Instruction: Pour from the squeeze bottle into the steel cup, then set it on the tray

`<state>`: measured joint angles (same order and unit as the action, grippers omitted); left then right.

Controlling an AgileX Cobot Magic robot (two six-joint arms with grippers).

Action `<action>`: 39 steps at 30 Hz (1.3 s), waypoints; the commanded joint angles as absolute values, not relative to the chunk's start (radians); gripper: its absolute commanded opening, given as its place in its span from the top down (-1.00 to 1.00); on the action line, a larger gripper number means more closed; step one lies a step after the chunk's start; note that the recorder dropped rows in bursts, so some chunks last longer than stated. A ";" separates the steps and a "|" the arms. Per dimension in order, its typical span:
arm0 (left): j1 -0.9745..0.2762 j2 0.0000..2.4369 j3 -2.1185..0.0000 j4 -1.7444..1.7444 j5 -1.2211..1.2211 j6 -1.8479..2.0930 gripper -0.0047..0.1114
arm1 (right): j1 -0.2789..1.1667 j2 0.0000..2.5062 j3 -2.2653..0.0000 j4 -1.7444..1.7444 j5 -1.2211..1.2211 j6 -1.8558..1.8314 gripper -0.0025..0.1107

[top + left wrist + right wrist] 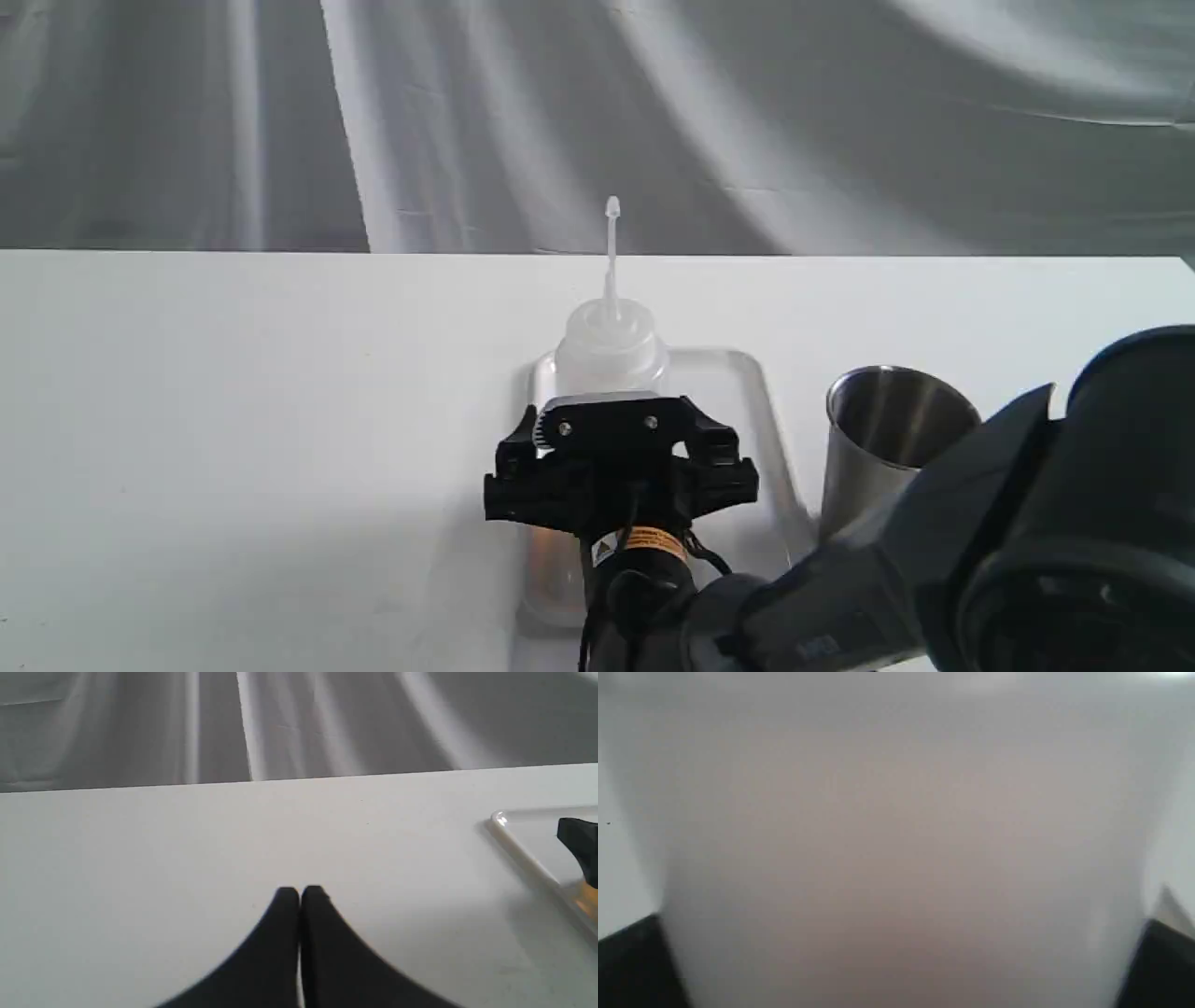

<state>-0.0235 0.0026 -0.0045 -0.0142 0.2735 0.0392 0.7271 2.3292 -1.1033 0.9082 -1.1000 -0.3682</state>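
Mid-table, behind my right gripper [611, 420], most of the squeeze bottle [611, 350] is hidden. Only its shoulder and slim nozzle show above the black housing, and its base and any contact with the tray [773, 439] are out of sight. In my right wrist view the bottle [896, 840] is a pale blur with my fingers [626, 961] dark at both edges. My own forearm cuts off the near right side of the steel cup [864, 457], which stands mouth up just right of the tray. The bottle stands upright over the tray's far end, long axis vertical, nozzle pointing straight up. My right arm reaches from the near right across the middle, wrist level, jaws open around the bottle's sides. My left gripper [300, 896] hangs high over the table [140, 858], left of the tray, jaws closed on nothing; the exterior view does not take it in.
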 commanded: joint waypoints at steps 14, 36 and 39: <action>-0.022 0.000 0.000 -0.015 0.266 0.034 0.92 | 0.747 2.277 -1.102 0.925 -1.091 -0.519 -0.90; -0.022 0.000 0.000 -0.015 0.266 0.035 0.92 | 0.778 2.032 -1.020 0.917 -1.118 -0.667 -0.90; -0.022 0.000 0.000 -0.015 0.266 0.035 0.92 | 0.794 1.989 -1.020 0.920 -1.122 -0.710 -0.90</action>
<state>-0.0235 0.0026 -0.0045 -0.0142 0.2735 0.0392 0.7869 2.0183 -1.0272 0.9328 -1.1090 -0.6824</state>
